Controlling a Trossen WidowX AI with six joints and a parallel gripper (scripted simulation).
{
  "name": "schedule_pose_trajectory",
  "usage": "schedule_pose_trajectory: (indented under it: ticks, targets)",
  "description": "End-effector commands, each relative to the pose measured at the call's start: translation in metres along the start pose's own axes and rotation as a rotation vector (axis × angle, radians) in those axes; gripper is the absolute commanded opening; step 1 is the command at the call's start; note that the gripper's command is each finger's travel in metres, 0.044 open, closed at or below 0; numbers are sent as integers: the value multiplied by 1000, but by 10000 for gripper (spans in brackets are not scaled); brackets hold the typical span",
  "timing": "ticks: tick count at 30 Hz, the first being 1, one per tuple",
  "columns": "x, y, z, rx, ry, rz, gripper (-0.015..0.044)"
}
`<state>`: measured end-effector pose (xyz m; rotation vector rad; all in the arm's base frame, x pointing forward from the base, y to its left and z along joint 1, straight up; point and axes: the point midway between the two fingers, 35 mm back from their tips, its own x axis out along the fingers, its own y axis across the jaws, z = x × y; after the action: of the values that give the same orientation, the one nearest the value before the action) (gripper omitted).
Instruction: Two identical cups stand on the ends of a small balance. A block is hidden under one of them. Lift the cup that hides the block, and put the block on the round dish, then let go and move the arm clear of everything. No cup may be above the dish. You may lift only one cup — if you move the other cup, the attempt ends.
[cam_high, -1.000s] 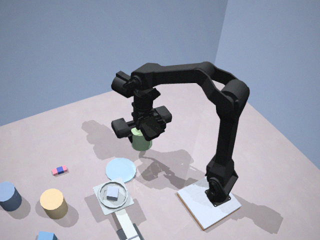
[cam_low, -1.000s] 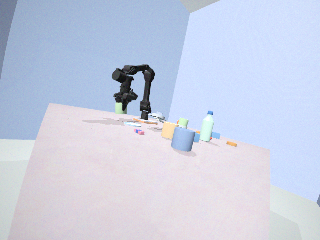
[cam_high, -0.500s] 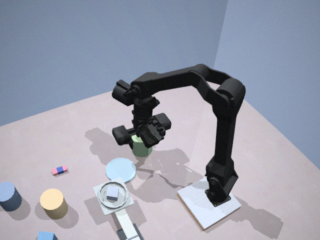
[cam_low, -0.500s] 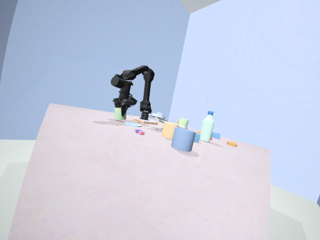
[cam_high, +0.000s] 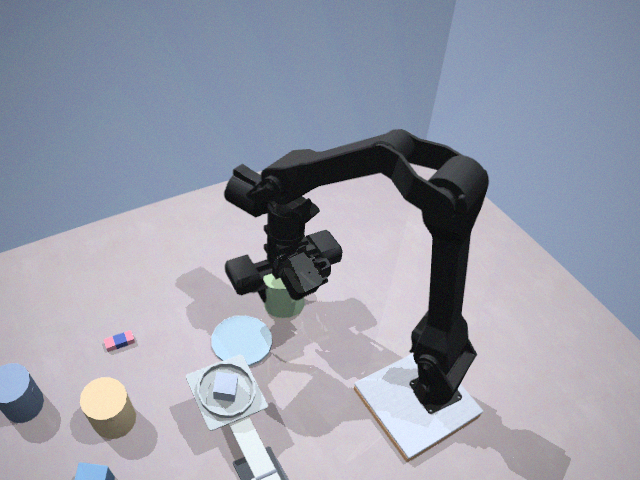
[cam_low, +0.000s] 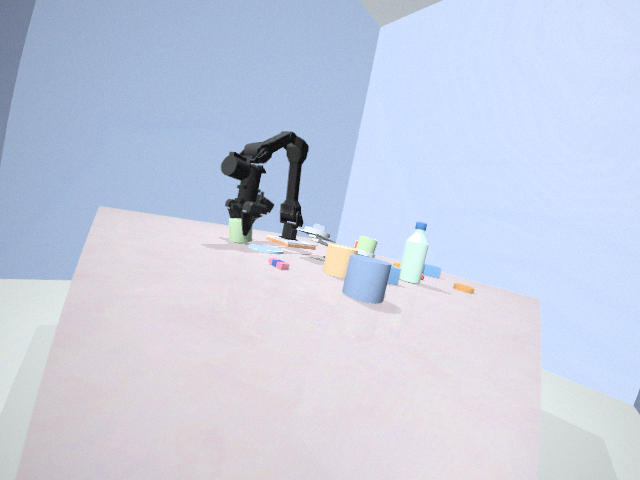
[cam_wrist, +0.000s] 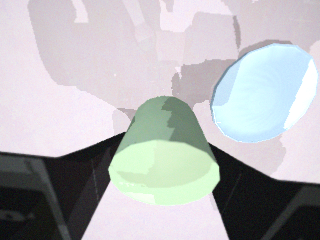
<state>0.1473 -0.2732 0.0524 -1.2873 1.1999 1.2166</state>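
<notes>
My gripper (cam_high: 283, 295) (cam_low: 240, 231) (cam_wrist: 163, 139) is shut on a green cup (cam_high: 284, 304) (cam_low: 235, 229) (cam_wrist: 162, 175). The cup is upright and appears to stand on the table, beside the round light-blue dish (cam_high: 241, 338) (cam_low: 265, 249) (cam_wrist: 265, 95), not above it. The pale block (cam_high: 225, 387) (cam_low: 318, 227) lies uncovered inside the ring on the near pan of the balance (cam_high: 251, 444). The other green cup (cam_low: 367, 244) stands on the far end of the balance, outside the top view. The dish holds nothing.
A yellow cylinder (cam_high: 107, 408) (cam_low: 337, 262), a blue cylinder (cam_high: 19, 395) (cam_low: 366, 280) and a pink-and-blue bar (cam_high: 119, 340) (cam_low: 278, 263) are on the table. A green bottle (cam_low: 414, 258) and an orange disc (cam_low: 463, 288) are beyond the balance. The arm stands on a white board (cam_high: 408, 439).
</notes>
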Motion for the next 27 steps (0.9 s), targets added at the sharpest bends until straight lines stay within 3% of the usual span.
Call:
schedule_pose_trajectory:
  ticks: [1,8,12,17,24,27]
  targets:
    - [0,0,0,0,1,0,263]
    - [-9,0,-1,-1,0,0,440]
    - [-51,0,1,-5,-4,2,440]
    - [-53,1,1,-5,-5,2,440]
    - [-67,-11,-9,66,81,-39,260]
    - [-69,-21,-4,88,75,-42,260]
